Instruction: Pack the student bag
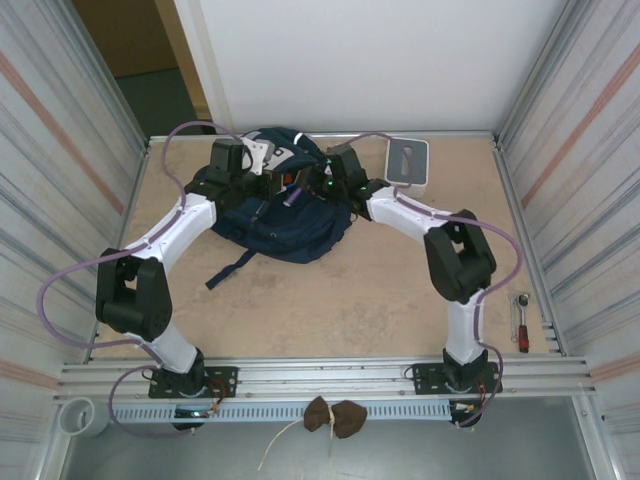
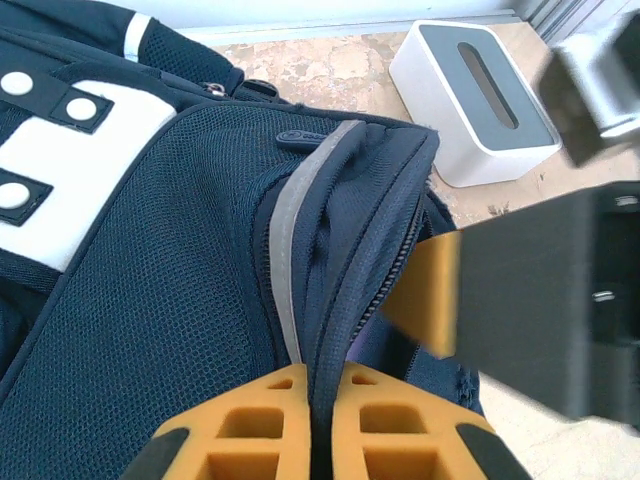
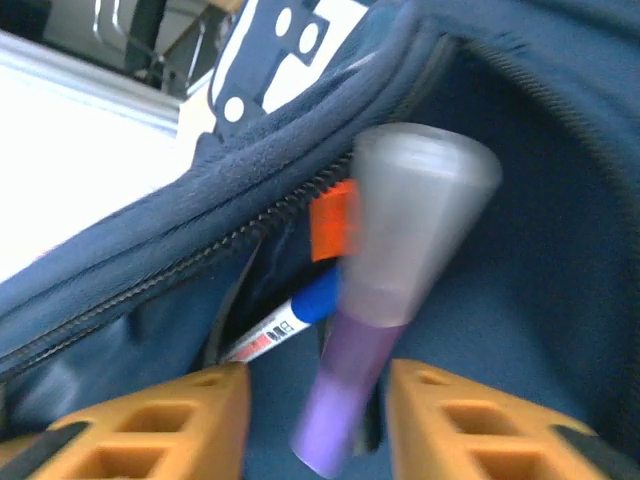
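Two arms: both stretched to the far side of the table (image 1: pixel 350 300), meeting over the pack.
One student bag (image 1: pixel 285 232): navy, lying at the far middle of the table, a touch left of centre. One dark strap trails toward the near edge. White patches with round holes show on its far end, and one grey stripe runs beside the zip.
One left gripper (image 2: pixel 320 400): clamped tight, both orange fingers pinching the fabric edge of the bag right at the zip.
One right gripper (image 3: pixel 315 400): jaws spread apart at the mouth of the bag, looking straight into the opening, with nothing squeezed between them.
One purple tube (image 3: pixel 400 250): clear cap on top, blurred, tilted between the right fingers with a gap on either side, its lower end down inside the bag.
One blue-capped marker (image 3: pixel 290 318): inside the bag, lying just under the zip, left of the tube.
One orange tab (image 3: pixel 333 220): by the zip, just behind the tube's cap.
One white-grey box (image 1: pixel 407 162): slot on top, at the far edge, right of the bag and apart from it.
One wrench (image 1: pixel 522 320): by the table's right edge, right beside another tool.
One brown bundle (image 1: pixel 335 417): on the rail in front, between the two arm bases.
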Controlling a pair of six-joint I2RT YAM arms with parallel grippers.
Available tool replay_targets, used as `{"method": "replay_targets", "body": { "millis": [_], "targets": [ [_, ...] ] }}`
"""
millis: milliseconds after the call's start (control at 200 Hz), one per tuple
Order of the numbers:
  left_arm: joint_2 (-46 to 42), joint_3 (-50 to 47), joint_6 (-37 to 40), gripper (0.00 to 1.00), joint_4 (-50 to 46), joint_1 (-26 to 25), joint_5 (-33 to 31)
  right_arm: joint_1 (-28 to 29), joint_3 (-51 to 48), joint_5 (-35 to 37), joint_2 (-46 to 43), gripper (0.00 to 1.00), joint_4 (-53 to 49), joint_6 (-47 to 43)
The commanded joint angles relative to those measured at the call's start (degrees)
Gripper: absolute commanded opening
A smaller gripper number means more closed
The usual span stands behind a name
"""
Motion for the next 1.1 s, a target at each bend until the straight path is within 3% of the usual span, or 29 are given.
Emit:
{"method": "replay_targets", "body": {
  "millis": [0,170,291,411,576,641,736,802,972,1092],
  "targets": [
    [-4.2,1.2,-1.2,0.00,3.5,-0.7,2.5,-0.4,-2.3,-0.2,-2.7,0.46,0.3,0.8],
    [-4.7,0.6,-1.0,0.00,3.5,-0.7,2.2,-1.4,-16.4,6.9,-14.2,0.46,-0.7,-6.4],
    [-5.1,0.2,-1.3,0.00,3.9,-1.0,2.2,-2.5,-21.3,11.1,-16.0,0.50,-3.0,-8.3],
    [-5.2,0.1,-1.1,0.00,3.5,-1.5,1.6,-3.4,-22.0,7.5,-12.6,0.55,0.9,-7.1],
    [-5.0,0.0,-1.2,0.00,3.2,-1.9,1.4,-4.5,-16.2,2.0,-5.7,0.55,2.7,-6.8],
    [-5.1,-0.1,-1.4,0.00,3.0,-2.2,1.2,-4.9,-15.9,0.9,-5.1,0.45,4.0,-7.3],
    [-6.0,-0.2,-1.8,0.00,1.6,-3.0,0.9,-6.2,-16.8,-1.0,-6.7,0.15,4.7,-8.7],
    [-7.3,-0.6,-2.8,0.00,0.5,-4.0,0.3,-7.4,-19.2,-1.5,-9.5,0.04,4.9,-10.4],
    [-12.4,-5.3,-6.5,0.00,1.1,-8.5,-3.5,-11.7,-23.2,-6.5,-17.3,0.00,-1.1,-15.3],
    [-12.8,-7.4,-7.0,0.06,2.1,-13.0,-6.1,-15.1,-24.1,-11.1,-21.7,0.00,-5.4,-19.2]
  ]
}}
